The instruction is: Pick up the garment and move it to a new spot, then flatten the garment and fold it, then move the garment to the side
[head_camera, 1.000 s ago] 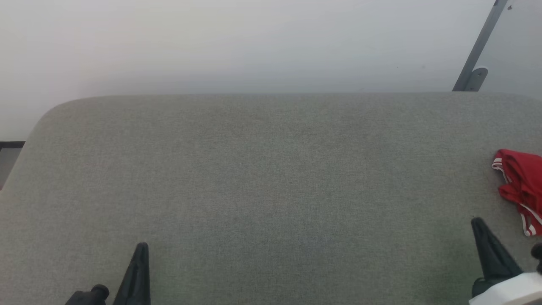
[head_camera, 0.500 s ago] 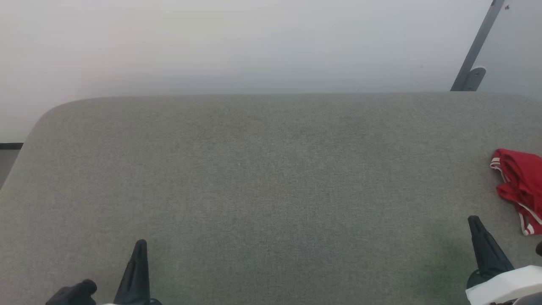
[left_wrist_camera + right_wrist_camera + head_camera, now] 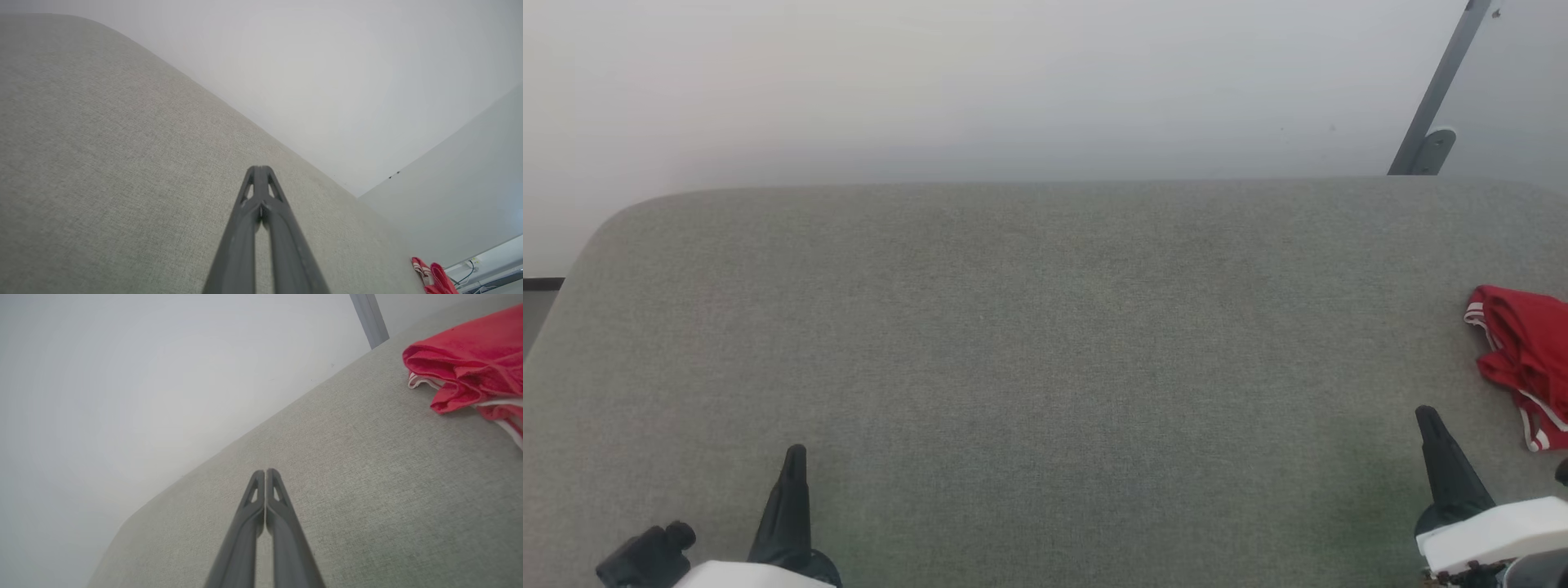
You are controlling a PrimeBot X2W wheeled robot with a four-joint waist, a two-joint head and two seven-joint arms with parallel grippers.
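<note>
A grey fabric-covered bench (image 3: 1045, 327) with a rounded far-left corner spans the head view, backed by a plain pale wall (image 3: 1013, 82). At lower left, the left end effector (image 3: 795, 454) is clenched, fingers pressed together. At lower right, the right end effector (image 3: 1424, 416) is clenched too. Bare cloth separates it from the crumpled red garment (image 3: 1523, 351) near the view's right edge. A slanted grey bar (image 3: 1437, 90) rises behind.
</note>
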